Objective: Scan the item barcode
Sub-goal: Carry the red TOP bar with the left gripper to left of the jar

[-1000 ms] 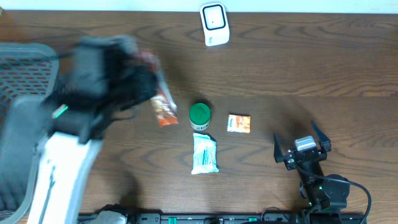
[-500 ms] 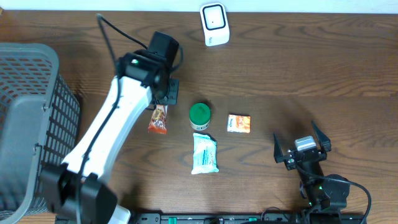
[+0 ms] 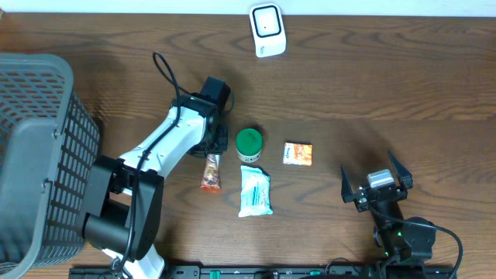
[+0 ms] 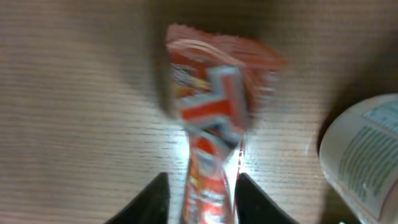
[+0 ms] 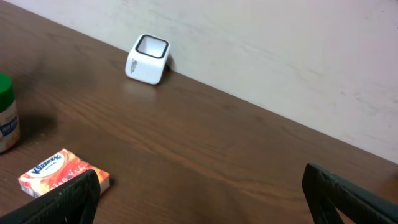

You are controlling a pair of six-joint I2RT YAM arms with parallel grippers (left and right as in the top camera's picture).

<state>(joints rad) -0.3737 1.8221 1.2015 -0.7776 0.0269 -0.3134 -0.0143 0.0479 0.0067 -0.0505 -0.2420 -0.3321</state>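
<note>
While the snack packet [image 3: 210,173] lies flat on the table [image 3: 372,85], the overhead view shows the left tool [image 3: 213,149] right at its far end. A green-lidded bottle [image 3: 249,144] stands just beside it. The tissue pack [image 3: 255,191] and small orange box [image 3: 297,153] sit further right. The white scanner [image 3: 267,29] is well apart at the far edge, and the basket [image 3: 39,155] is off to the left. The right tool [image 3: 377,186] rests wide open, holding nothing.

From the left wrist, the packet [image 4: 211,118] is blurred and runs down between the tool's fingers [image 4: 155,199]. They stand parted, with a gap on one side, so nothing looks clamped. The bottle's label [image 4: 364,155] crowds the right edge.

The right wrist view shows its own tool [image 5: 205,199] with fingers spread and empty. Past them are the scanner [image 5: 148,59], the orange box [image 5: 62,174] and the bottle [image 5: 5,115].

To scan this packet well, I judge the left tool should close squarely on the crimped end and stay clear of the bottle. The thin wrapper may droop, so lift slowly. I cannot see the barcode, so the packet may need turning before the scanner window.
</note>
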